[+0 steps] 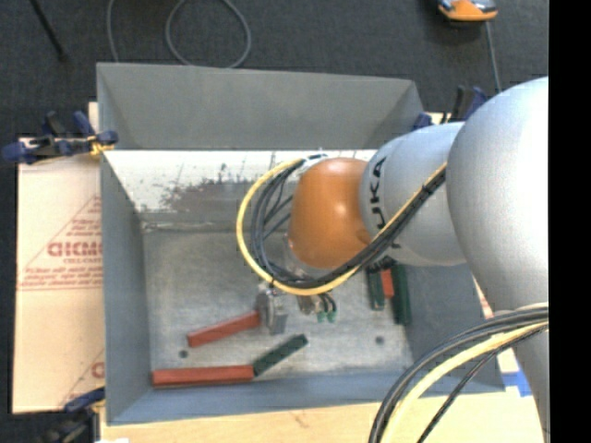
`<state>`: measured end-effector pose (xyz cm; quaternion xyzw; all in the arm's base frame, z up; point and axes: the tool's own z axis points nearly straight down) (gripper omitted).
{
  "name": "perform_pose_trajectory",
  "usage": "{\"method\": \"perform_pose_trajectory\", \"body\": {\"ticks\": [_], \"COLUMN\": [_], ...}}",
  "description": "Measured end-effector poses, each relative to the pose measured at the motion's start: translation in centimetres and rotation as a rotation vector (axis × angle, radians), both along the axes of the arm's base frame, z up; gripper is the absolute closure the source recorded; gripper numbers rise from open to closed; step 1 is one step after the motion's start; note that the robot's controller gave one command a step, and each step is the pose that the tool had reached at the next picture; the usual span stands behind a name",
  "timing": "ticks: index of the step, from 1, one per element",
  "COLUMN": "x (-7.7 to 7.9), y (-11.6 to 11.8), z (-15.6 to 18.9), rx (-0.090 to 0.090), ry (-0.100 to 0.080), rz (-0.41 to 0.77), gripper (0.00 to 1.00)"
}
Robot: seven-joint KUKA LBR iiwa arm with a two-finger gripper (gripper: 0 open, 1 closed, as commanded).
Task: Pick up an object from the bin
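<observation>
The jaws sit low over the floor of the bin (185, 275); whether they are released or clenched I cannot tell. The gripper (274, 313) is at the right end of a red stick (222, 329), which runs off toward 8 o'clock. A green stick (280, 353) lies just at 6 o'clock, a red bar (203, 375) at 7 o'clock. Green and red pieces (388, 289) lie at 3 o'clock. The orange cover (323, 212) is at 1 o'clock.

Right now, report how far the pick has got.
Done: the hand is low in the bin, at the right end of the upper red stick. In hand: the approach; no grip on anything is visible. Left: grasp and lift; that stick lies flat on the floor.
</observation>
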<state>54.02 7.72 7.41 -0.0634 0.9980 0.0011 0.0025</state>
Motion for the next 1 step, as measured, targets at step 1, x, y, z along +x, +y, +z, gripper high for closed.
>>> {"method": "perform_pose_trajectory", "body": {"ticks": [1], "x": [0.00], "y": [0.00], "z": [0.00], "rx": [0.000], "ry": [0.000], "rz": [-0.001], "gripper": [1.00]}}
